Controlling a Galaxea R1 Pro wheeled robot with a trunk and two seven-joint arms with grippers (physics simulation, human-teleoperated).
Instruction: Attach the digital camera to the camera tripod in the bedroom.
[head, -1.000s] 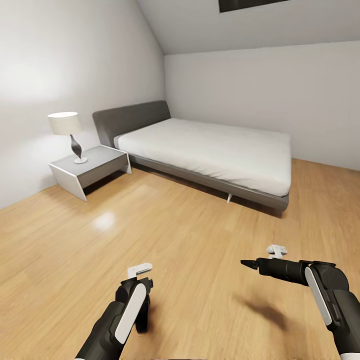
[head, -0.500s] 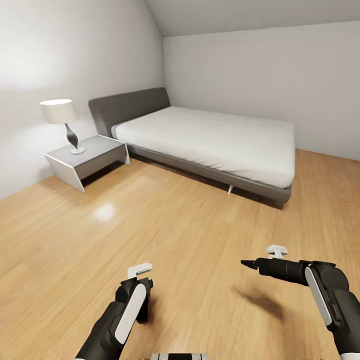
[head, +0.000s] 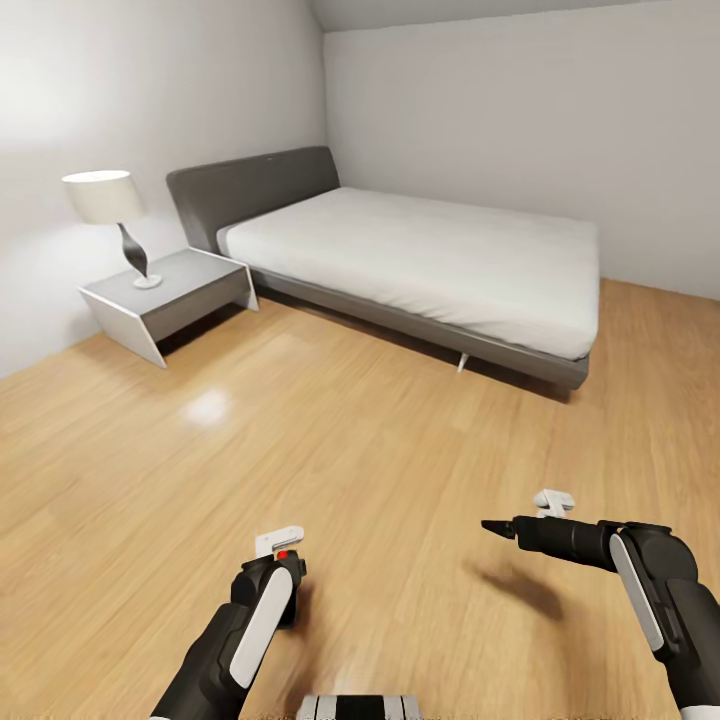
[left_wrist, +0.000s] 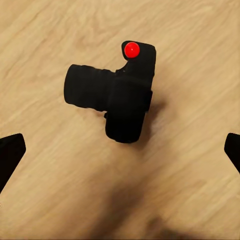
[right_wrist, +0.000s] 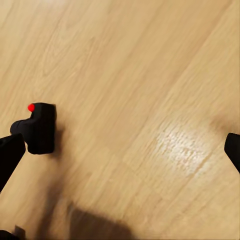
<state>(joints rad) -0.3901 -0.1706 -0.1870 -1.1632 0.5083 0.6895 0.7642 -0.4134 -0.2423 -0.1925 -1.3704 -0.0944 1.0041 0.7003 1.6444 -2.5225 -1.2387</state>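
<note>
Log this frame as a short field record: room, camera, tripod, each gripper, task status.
room: bedroom with light wood floor, grey bed with white mattress, grey nightstand bearing a white-shaded lamp
camera: small black boxy digital camera with a red dot, lying on the floor under the left gripper
tripod: cannot be located from these views
left gripper: open, above the camera, fingers apart either side, not touching it
right gripper: open, over bare floor, holding nothing
task status: camera not yet grasped; attaching not begun

Digital camera (left_wrist: 119, 97) on floor (left_wrist: 195, 165), centred between open left gripper (left_wrist: 120, 150) fingertips, seemingly below them; lens toward one fingertip.
</note>
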